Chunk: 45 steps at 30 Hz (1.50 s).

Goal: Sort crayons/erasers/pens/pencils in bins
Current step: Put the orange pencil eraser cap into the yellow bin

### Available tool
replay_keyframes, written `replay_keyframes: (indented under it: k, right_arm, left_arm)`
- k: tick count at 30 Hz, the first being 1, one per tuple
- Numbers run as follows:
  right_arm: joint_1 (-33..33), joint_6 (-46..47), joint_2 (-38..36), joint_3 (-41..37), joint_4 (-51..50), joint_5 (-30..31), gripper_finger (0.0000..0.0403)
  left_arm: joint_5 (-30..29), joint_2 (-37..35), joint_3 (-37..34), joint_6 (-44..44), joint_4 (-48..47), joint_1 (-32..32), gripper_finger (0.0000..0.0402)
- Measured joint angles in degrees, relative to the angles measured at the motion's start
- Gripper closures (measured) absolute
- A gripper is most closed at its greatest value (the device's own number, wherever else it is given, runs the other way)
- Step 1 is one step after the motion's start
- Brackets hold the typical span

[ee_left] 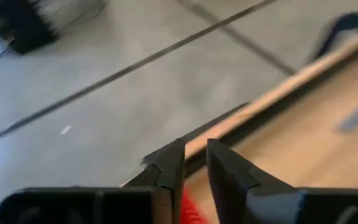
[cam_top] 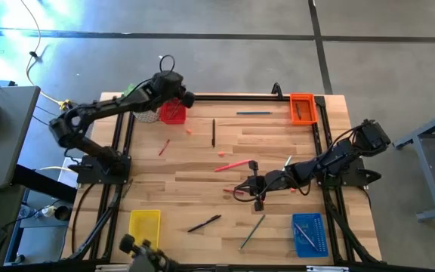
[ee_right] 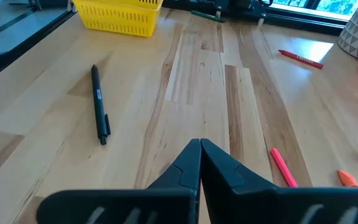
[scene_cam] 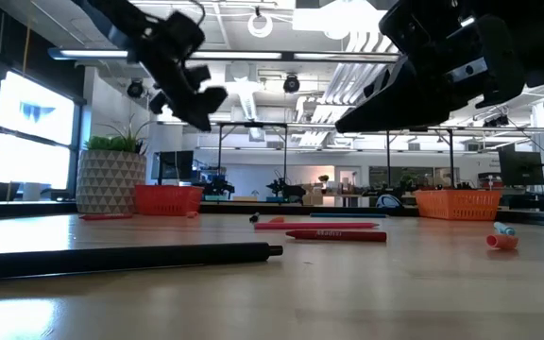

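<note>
Table [cam_top: 278, 151]: pale wood planks, pens scattered, grey concrete floor [cam_top: 217, 60] around. Left gripper [ee_left: 194, 163] slightly parted over red bin [cam_top: 173, 113]; right gripper [ee_right: 200, 148] pressed together.

Beneath the left gripper [ee_left: 194, 163], only a sliver of the red bin [ee_left: 190, 211] shows between its fingers, the rest hidden. The table edge [ee_left: 278, 93] beyond is blurred. Beside the right gripper [ee_right: 200, 148], the pink-red stick [ee_right: 283, 167] lies within the frame.
</note>
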Motion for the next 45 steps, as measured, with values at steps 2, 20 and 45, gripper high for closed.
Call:
replay_keyframes:
  k: [2,20,45]
  right_arm:
    - [0.01,0.0,-0.02,0.0,-0.91,2.75,0.0403]
    - [0.7,12.46,-2.25,14.65,-44.22,8.05,0.0401]
    - [14.03,34.22,-2.12,15.42,-61.77,1.77,0.0242]
  left_arm:
    - [1.34,-2.71,-2.47,0.78,3.2,-3.41,0.0365]
    - [9.31,-11.33,-22.55,7.51,36.48,-41.69,0.0401]
    - [1.85,10.69,-23.66,1.59,53.34,-60.8,0.0402]
